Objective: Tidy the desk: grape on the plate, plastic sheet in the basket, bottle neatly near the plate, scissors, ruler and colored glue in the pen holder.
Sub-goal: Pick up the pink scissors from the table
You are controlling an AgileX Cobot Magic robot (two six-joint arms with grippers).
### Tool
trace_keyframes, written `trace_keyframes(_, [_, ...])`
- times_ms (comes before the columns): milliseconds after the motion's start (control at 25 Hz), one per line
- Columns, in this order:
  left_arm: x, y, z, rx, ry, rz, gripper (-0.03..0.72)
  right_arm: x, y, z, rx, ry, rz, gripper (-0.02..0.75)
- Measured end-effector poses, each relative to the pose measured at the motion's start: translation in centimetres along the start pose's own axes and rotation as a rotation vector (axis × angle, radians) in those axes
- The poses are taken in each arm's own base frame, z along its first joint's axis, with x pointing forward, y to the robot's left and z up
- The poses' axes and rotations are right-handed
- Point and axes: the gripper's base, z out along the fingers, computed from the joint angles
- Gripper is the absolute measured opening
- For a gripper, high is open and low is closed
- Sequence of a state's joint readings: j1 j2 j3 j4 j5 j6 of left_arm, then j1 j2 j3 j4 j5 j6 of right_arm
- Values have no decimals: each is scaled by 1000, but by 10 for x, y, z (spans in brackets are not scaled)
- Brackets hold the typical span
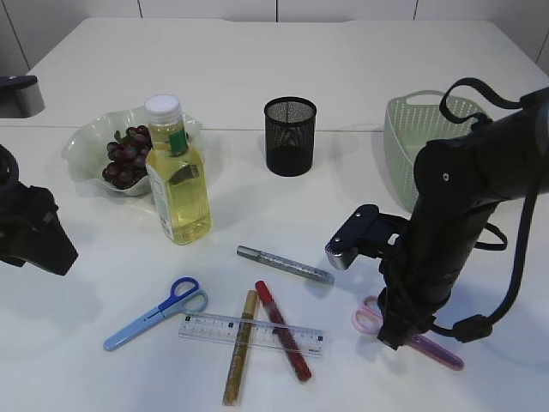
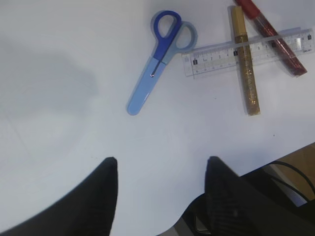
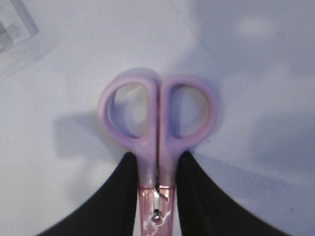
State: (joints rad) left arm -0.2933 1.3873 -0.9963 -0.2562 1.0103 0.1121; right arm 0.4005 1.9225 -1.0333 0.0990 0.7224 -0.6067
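Note:
Purple grapes (image 1: 126, 158) lie on the pale scalloped plate (image 1: 86, 137) at the back left. A bottle (image 1: 177, 184) of yellow liquid stands beside it. My right gripper (image 3: 157, 162) is shut on the neck of the pink scissors (image 3: 147, 140), which lie low over the table at front right (image 1: 439, 354). Blue scissors (image 2: 156, 64), a clear ruler (image 2: 216, 55), gold glue (image 2: 246, 69) and red glue (image 2: 275, 34) lie ahead of my open, empty left gripper (image 2: 161, 160). A silver glue pen (image 1: 285, 264) lies mid-table. The black mesh pen holder (image 1: 290, 136) stands behind. The plastic sheet is out of view.
A pale green basket (image 1: 403, 129) stands at the back right, behind the right arm (image 1: 455, 215). The table's front edge and a cable show at the lower right of the left wrist view. The left gripper (image 1: 47, 240) sits at the far left edge.

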Motion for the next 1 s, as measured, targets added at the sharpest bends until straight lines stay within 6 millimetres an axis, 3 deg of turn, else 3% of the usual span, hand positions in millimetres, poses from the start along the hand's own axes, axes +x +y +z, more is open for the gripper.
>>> trace_keyframes(480, [0,0,0,0,0,0,415,2,2,-3,-21,13,10,206])
trace_keyframes(1000, [-1,0,0,-1,-10,0,415,2,6,-43,26,-79,4,205])
